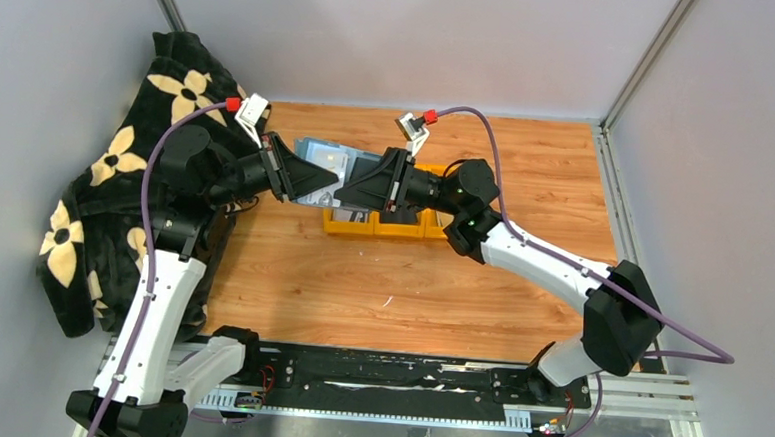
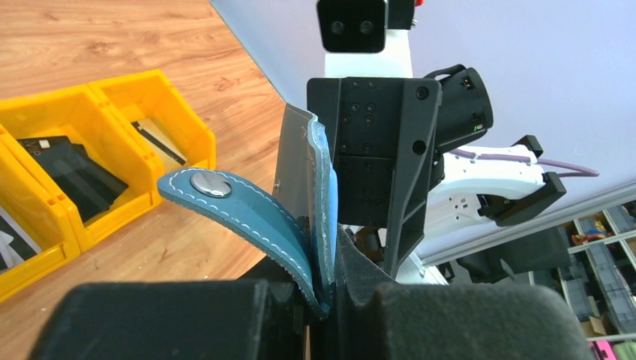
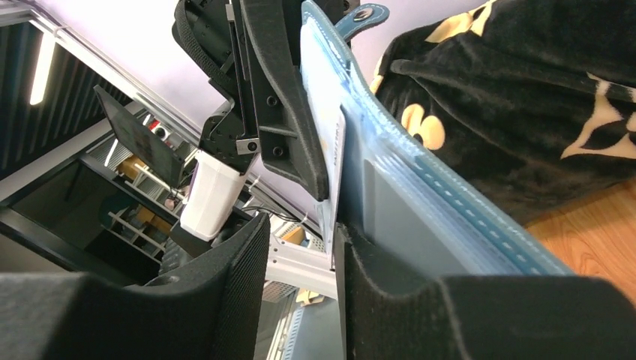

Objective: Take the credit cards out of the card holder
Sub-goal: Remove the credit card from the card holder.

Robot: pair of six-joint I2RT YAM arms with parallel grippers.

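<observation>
Card holder [image 2: 247, 217]: aloft, pinched by left claw [image 2: 324, 296]. Right claw [image 3: 300, 300], at its 3 o'clock, spread astride one credit card [image 3: 334, 187]; card seated, extraction outstanding.

The teal-blue card holder [image 2: 321, 210] is standing up on its edge in the middle of the picture, gaping a little and showing pale blue inside. Its strap tab [image 2: 240, 206] with the round snap [image 2: 211, 183] is curling left. A silvery-grey credit card [image 2: 294, 163] is sticking up out of it. A dark card [image 2: 71, 176] is lying flat at the left.
</observation>
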